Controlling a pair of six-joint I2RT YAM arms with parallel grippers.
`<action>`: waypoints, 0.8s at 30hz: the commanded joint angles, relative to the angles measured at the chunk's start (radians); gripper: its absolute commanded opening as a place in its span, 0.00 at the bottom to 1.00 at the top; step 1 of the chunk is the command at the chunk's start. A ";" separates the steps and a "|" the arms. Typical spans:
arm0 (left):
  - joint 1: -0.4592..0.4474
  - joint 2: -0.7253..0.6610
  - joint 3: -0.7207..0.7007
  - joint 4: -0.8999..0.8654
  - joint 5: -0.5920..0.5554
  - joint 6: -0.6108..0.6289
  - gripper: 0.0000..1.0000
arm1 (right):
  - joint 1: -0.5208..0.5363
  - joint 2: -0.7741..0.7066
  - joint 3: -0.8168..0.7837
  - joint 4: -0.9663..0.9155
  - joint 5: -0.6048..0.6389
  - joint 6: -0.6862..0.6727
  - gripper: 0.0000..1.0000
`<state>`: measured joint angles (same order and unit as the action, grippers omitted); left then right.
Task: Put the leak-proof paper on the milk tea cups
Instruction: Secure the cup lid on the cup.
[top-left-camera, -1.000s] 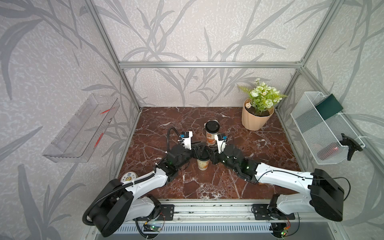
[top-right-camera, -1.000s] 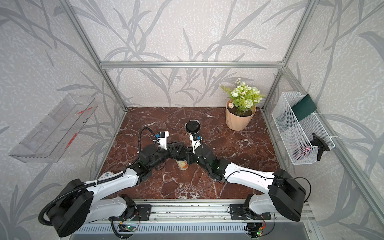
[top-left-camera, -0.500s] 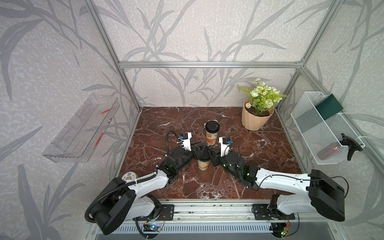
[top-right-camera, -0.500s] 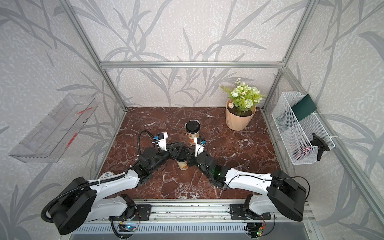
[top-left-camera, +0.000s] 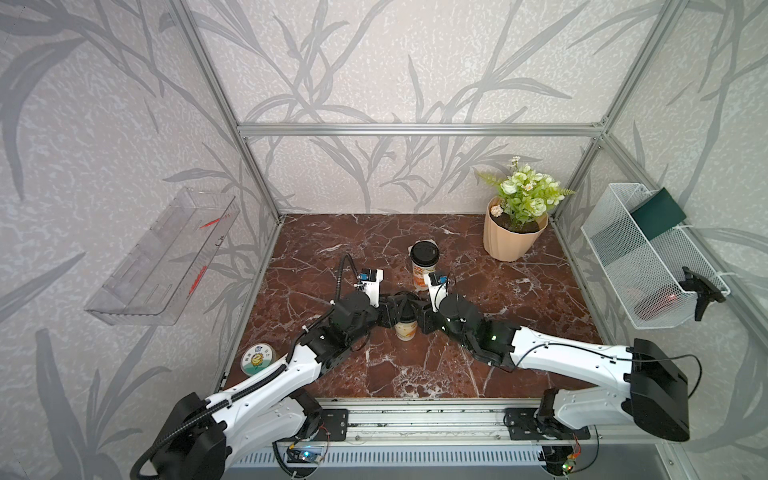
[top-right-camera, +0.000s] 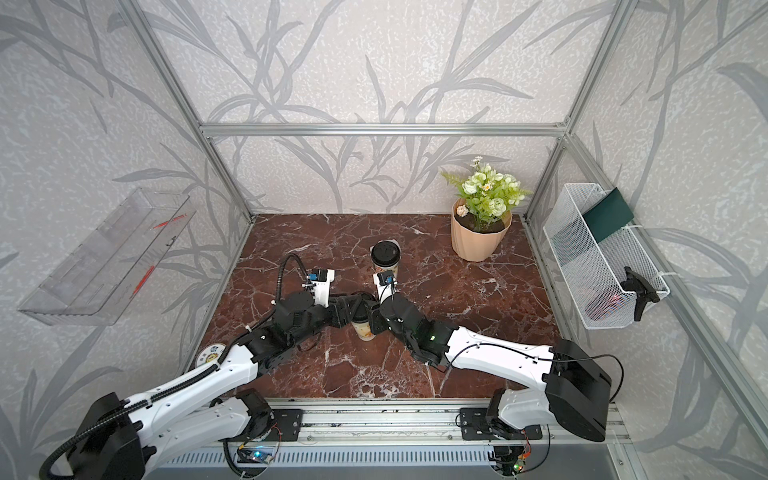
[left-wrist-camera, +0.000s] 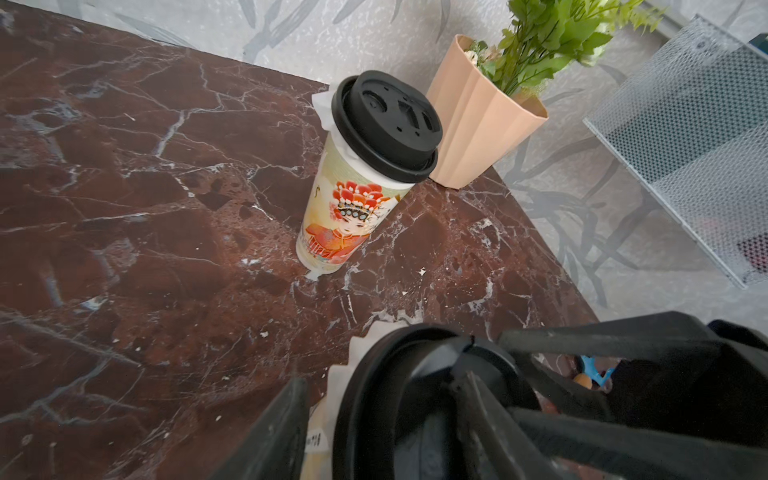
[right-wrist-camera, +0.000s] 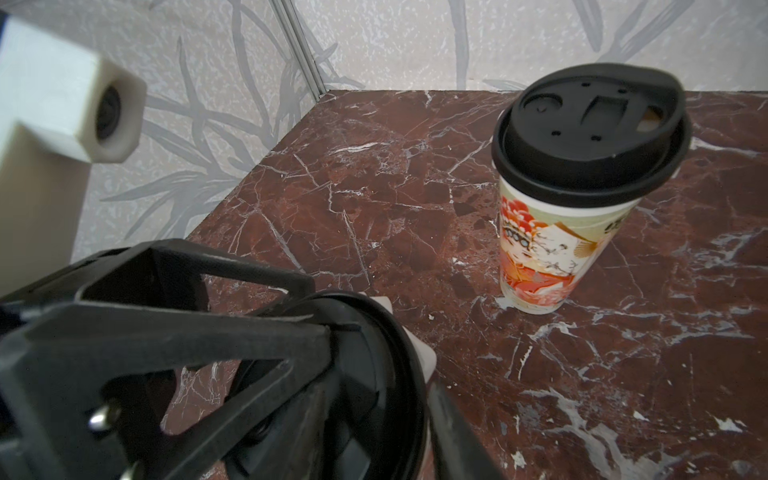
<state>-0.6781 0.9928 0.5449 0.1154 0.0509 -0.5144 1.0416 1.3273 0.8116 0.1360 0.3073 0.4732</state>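
jaws of the left gripper (top-left-camera: 392, 308) stand parted astride the black lid (left-wrist-camera: 374, 399) on the near milk tea cup (top-left-camera: 405, 329), with leak-proof paper (left-wrist-camera: 365, 345) pinned beneath. right gripper (top-left-camera: 419, 314) straddles it too, its grip unclear. the left arm has shifted this past second. far milk tea cup (top-left-camera: 422, 274) looks papered already, so the task is probably nearly finished.

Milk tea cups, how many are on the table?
2. The far cup stands mid-table under a black lid. The near cup stands just in front, also lidded. None seems hidden.
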 joint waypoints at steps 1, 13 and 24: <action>0.011 -0.003 0.007 -0.270 -0.043 0.064 0.59 | 0.000 0.015 0.014 -0.182 -0.007 -0.049 0.44; 0.023 -0.008 0.116 -0.335 -0.059 0.102 0.61 | -0.012 0.029 0.095 -0.231 -0.032 -0.085 0.49; 0.029 -0.036 0.167 -0.368 -0.078 0.108 0.76 | -0.013 0.032 0.147 -0.259 -0.051 -0.103 0.55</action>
<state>-0.6537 0.9680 0.6758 -0.1829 0.0013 -0.4274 1.0321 1.3441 0.9283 -0.0620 0.2680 0.3882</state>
